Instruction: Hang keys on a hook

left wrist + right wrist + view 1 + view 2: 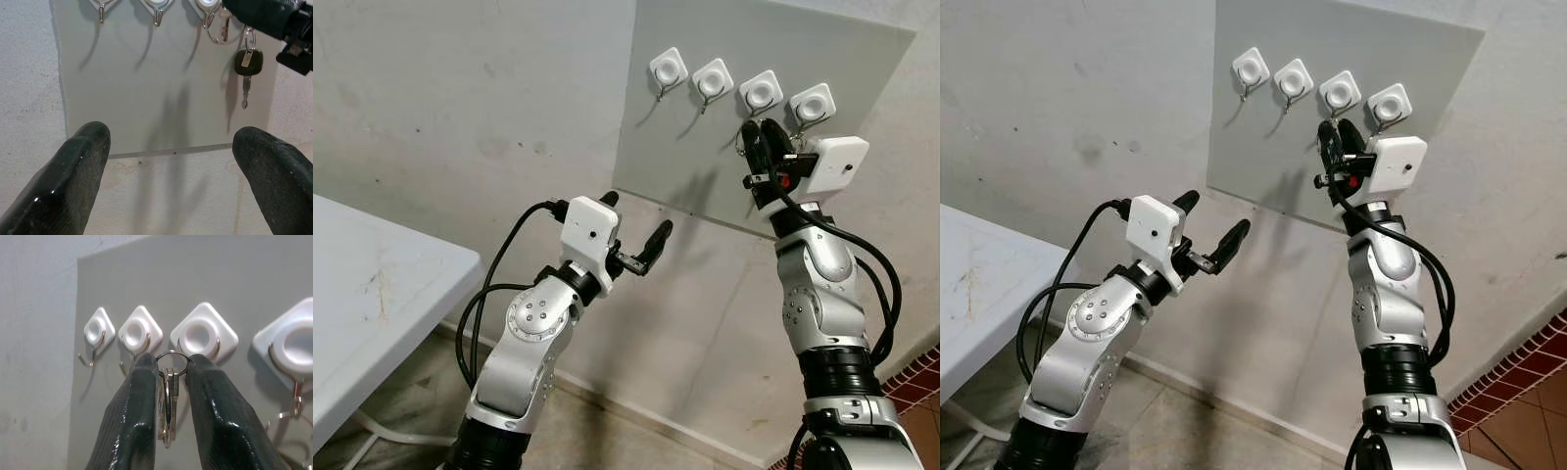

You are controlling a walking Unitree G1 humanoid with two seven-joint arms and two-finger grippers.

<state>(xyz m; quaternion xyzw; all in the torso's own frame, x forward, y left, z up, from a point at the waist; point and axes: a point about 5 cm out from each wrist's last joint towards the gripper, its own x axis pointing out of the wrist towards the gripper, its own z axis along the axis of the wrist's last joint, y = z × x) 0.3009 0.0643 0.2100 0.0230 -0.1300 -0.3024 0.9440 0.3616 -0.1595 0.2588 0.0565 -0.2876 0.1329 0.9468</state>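
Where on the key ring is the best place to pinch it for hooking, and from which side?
Grip the key ring low, across its outer edges, as the right gripper does now, coming from below and in front of the board. That leaves the ring's top arc bare above the fingertips to slip over the third hook, while the keys hang between the fingers.

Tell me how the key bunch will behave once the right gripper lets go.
The keys dangle loosely from the ring, so they'll probably swing. Thin, smooth metal may slip between the right gripper fingers. Likely light for the hook.
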